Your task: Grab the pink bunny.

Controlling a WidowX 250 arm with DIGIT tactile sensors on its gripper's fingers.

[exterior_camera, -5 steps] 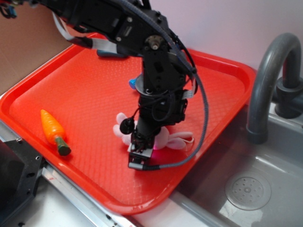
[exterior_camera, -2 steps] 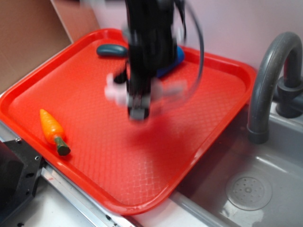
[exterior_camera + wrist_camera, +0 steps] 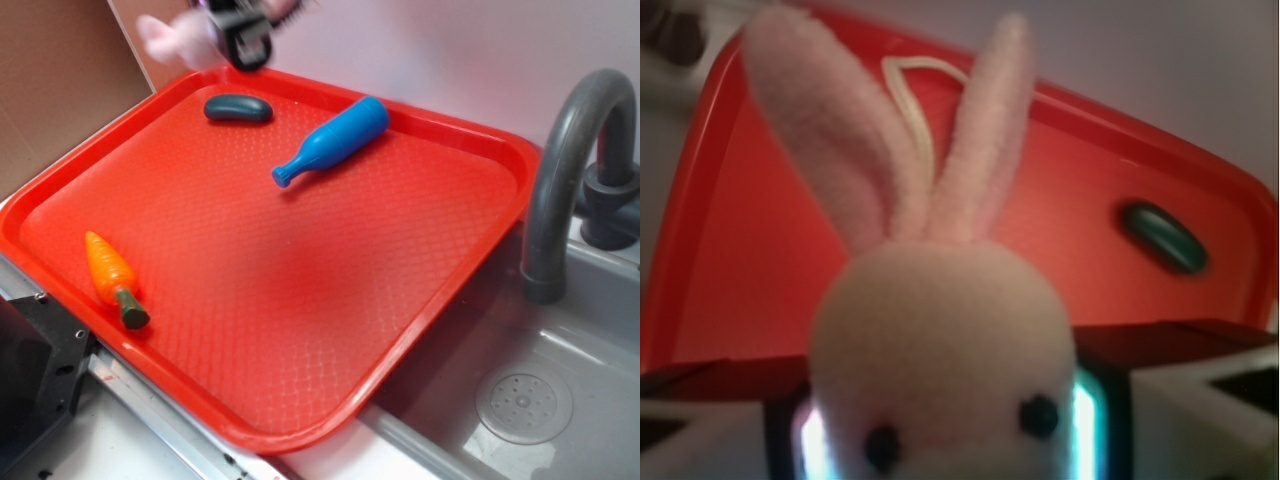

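Observation:
The pink bunny (image 3: 940, 340) fills the wrist view: a pale fuzzy round head with two black eyes, long ears pointing up and a thin loop string behind them. My gripper (image 3: 945, 430) is shut on it, one finger on each side of its head. In the exterior view the gripper (image 3: 243, 35) is high at the top edge, above the tray's far left corner, with the bunny (image 3: 165, 35) sticking out to its left, blurred.
On the red tray (image 3: 430, 260) lie a blue toy bottle (image 3: 335, 140), a dark green oval toy (image 3: 238, 108) and an orange carrot (image 3: 112, 275). A grey faucet (image 3: 570, 150) and the sink (image 3: 520, 400) are to the right.
The gripper has risen from the tray's middle up and back to the left with the bunny in it. The blue bottle, hidden before, now shows.

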